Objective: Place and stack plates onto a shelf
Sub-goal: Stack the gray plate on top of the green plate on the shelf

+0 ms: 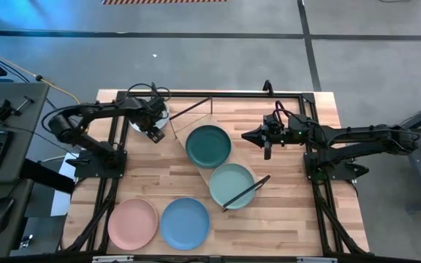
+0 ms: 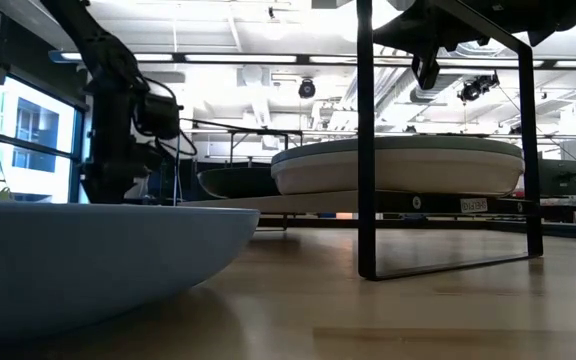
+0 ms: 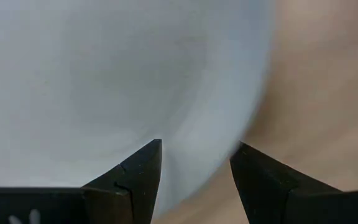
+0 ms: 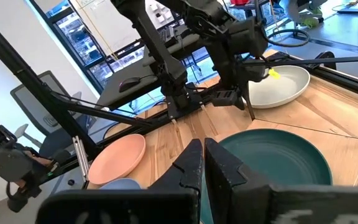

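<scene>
High view shows the shelf (image 1: 196, 135) running diagonally across the middle of the surface (image 1: 283, 212), carrying the dark teal plate (image 1: 208, 145) at its upper end and the sage green plate (image 1: 232, 185) at its lower end. One dark frame rod (image 1: 245, 192) crosses the sage green plate's lower right edge. The pink plate (image 1: 132, 223) and the light blue plate (image 1: 185, 223) lie side by side on the surface at the lower left of the frame, just apart from each other. The white plate (image 1: 146, 120) sits at the upper left, mostly covered by the left arm.

Left pincer (image 1: 154, 134) is over the white plate's lower edge. Left wrist view shows its fingers (image 3: 135, 174) spread, with the pale plate (image 3: 104, 81) filling the frame beyond them and its rim passing between the tips.

Right pincer (image 1: 267, 150) hangs just right of the dark teal plate, clear of it. Right wrist view shows its fingers (image 4: 191, 165) pressed together, holding nothing.
</scene>
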`<state>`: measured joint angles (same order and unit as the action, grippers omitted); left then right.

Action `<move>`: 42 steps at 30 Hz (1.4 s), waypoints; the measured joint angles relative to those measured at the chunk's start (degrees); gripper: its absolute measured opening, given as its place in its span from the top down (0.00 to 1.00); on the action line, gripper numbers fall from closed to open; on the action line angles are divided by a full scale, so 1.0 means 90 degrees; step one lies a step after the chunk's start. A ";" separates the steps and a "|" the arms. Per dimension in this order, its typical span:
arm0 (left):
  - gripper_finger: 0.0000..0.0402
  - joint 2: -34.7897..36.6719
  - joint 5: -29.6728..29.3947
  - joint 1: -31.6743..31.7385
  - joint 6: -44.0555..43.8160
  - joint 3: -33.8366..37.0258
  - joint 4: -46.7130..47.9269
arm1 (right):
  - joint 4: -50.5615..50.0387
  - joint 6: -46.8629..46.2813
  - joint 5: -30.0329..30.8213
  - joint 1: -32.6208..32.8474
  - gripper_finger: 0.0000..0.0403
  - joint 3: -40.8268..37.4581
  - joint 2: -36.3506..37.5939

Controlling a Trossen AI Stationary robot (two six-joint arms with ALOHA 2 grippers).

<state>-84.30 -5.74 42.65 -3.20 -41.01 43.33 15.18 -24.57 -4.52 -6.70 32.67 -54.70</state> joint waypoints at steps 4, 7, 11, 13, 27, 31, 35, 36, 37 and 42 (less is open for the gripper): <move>0.56 -0.0181 -0.0327 0.0000 -0.0111 0.0000 -0.0038 | 0.0000 -0.0001 0.0001 0.0000 1.00 0.0000 0.0000; 0.61 -0.0210 -0.0332 0.0000 -0.0114 0.0000 -0.0143 | 0.0000 -0.0001 0.0001 0.0000 1.00 0.0000 0.0000; 0.78 -0.0202 -0.0384 -0.0006 -0.0090 -0.0015 -0.0151 | 0.0002 -0.0001 0.0003 0.0000 1.00 0.0000 0.0000; 0.90 -0.0186 -0.0433 -0.0022 -0.0015 -0.0048 -0.0147 | 0.0002 -0.0001 0.0004 0.0000 1.00 0.0000 0.0000; 1.00 0.0640 -0.0865 0.0010 -0.0016 -0.2016 0.1326 | 0.0002 -0.0067 0.0004 -0.0002 1.00 -0.0004 0.0000; 1.00 0.0914 -0.0990 0.0009 0.0010 -0.2857 0.1742 | 0.0002 -0.0052 0.0004 -0.0001 1.00 -0.0005 0.0000; 1.00 0.0986 -0.1044 -0.0188 0.0013 -0.3792 0.2013 | 0.0002 0.0035 0.0004 0.0000 1.00 -0.0005 0.0000; 1.00 0.0977 -0.1068 -0.0294 0.0008 -0.4022 0.2098 | 0.0002 0.0053 0.0004 -0.0002 1.00 -0.0005 0.0000; 1.00 0.0966 -0.1097 -0.0429 0.0015 -0.4247 0.2149 | 0.0004 0.0055 0.0004 0.0000 1.00 -0.0005 0.0000; 1.00 0.0817 -0.1219 -0.1431 -0.0001 -0.5344 0.2238 | 0.0003 0.0067 0.0004 -0.0002 1.00 -0.0005 0.0000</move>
<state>-76.95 -16.71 29.77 -3.22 -89.11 63.47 15.21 -23.96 -4.49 -6.72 32.62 -54.70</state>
